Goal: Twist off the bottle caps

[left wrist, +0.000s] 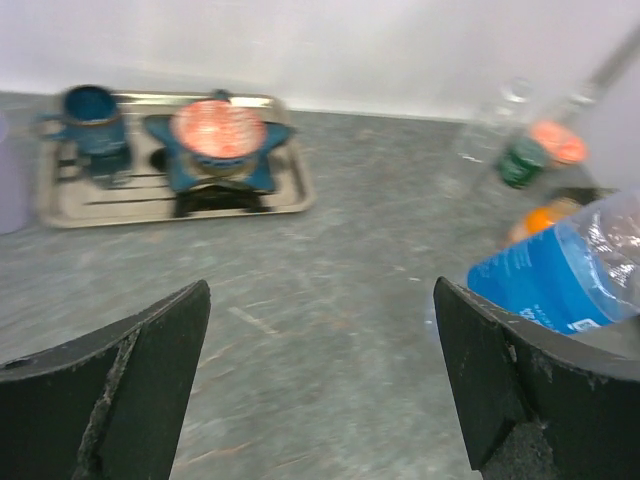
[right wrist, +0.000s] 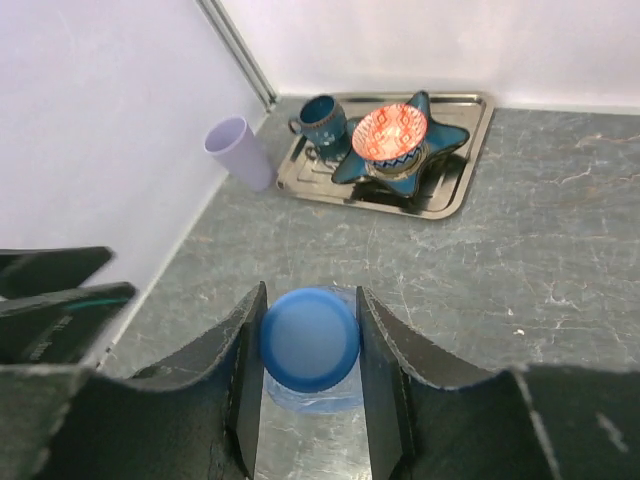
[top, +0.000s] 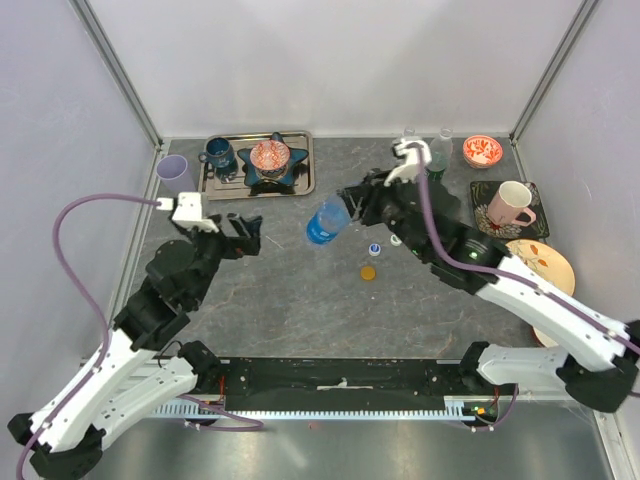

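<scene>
So the right pincer (right wrist: pixel 310 298) is clamped snug on the blue cap (right wrist: pixel 310 338), one finger on each side. That cap is on the bottle (top: pixel 326 222), which sits tilted over the middle of the bench (top: pixel 280 310), a bit toward the far edge. The left pincer (left wrist: pixel 320 290) is spread wide with nothing in it, near the bottle on its left side. The orange cap (top: pixel 368 271) and the white-and-blue cap (top: pixel 374 249) lie loose on the bench close together, just right of the bottle.
</scene>
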### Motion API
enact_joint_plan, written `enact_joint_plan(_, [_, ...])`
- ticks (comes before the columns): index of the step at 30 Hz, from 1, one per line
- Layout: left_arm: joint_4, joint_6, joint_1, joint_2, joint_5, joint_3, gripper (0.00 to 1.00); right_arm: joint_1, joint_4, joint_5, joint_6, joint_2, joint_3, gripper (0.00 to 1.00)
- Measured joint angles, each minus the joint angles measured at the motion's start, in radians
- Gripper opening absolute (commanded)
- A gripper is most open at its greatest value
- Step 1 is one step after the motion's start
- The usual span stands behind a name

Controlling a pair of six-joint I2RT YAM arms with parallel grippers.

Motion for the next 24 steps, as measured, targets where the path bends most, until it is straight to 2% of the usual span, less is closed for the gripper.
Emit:
enact_joint_plan(5, [0.164,-0.067,0.035,0.15,0.344,0.023,1.0,-0.018,-0.046,-0.006,0.036,-0.129,-0.04,0.0])
enact_joint_plan(11, [0.441,-0.187,0.132,0.285,0.87,0.032,0.99,-0.027,-0.125,-0.056,0.055,-0.151,-0.068,0.0])
enact_joint_plan(14, [0.6,-0.247,0.159,0.315,1.09,0.021,0.99,-0.036,-0.142,-0.106,0.07,-0.166,-0.069,0.0])
enact_joint_plan(18, [0.745,-0.299,0.161,0.378,1.313,0.019,1.0,-0.04,-0.135,-0.202,0.089,-0.185,-0.068,0.0])
enact_joint_plan(24, [0.796,-0.326,0.161,0.44,1.497,0.005,1.0,-0.042,-0.107,-0.344,0.108,-0.178,-0.047,0.0])
